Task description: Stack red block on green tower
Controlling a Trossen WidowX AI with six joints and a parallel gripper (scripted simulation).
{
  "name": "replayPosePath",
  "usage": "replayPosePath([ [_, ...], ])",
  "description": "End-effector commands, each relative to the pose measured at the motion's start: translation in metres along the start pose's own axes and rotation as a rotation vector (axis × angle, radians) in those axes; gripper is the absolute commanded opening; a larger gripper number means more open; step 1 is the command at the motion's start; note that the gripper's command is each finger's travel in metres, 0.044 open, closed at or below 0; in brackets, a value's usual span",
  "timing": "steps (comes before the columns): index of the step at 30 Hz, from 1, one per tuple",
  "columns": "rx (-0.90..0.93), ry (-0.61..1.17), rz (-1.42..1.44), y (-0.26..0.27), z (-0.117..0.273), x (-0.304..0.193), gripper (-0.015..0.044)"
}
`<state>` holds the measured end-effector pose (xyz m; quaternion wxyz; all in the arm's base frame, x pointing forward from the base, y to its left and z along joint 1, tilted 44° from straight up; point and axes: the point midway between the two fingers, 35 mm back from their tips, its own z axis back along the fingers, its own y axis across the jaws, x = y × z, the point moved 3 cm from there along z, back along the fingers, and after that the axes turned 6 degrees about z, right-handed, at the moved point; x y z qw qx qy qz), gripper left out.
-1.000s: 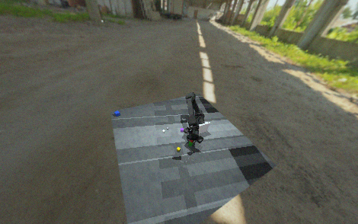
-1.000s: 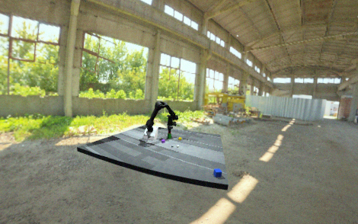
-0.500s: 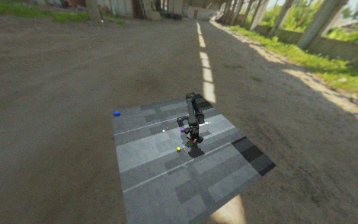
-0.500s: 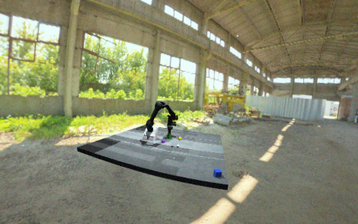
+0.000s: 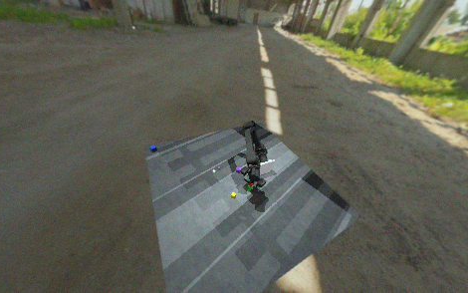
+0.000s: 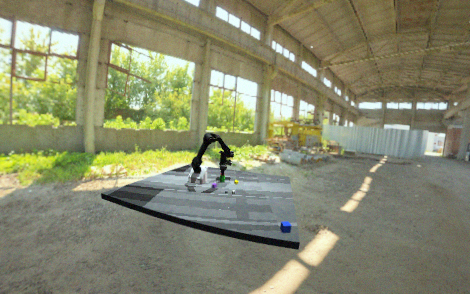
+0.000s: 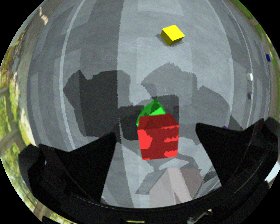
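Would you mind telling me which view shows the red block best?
The wrist view: the red block fills the middle of the frame, sitting on the green tower between the open gripper fingers. In the top view it is a tiny red speck under the gripper; in the exterior view it is too small to make out.

Derelict industrial hall, concrete pillars (image 6: 90, 75), glassless windows, dirt floor, trussed roof (image 6: 399, 35)
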<state>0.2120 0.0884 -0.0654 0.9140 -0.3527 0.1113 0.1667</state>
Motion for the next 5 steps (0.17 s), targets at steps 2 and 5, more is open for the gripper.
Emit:
replayPosePath([
  [2, 0.001, 0.0, -0.001, 0.0001, -0.0004, 0.0001, 0.044],
  [5, 0.001, 0.0, -0.001, 0.0001, -0.0004, 0.0001, 0.044],
])
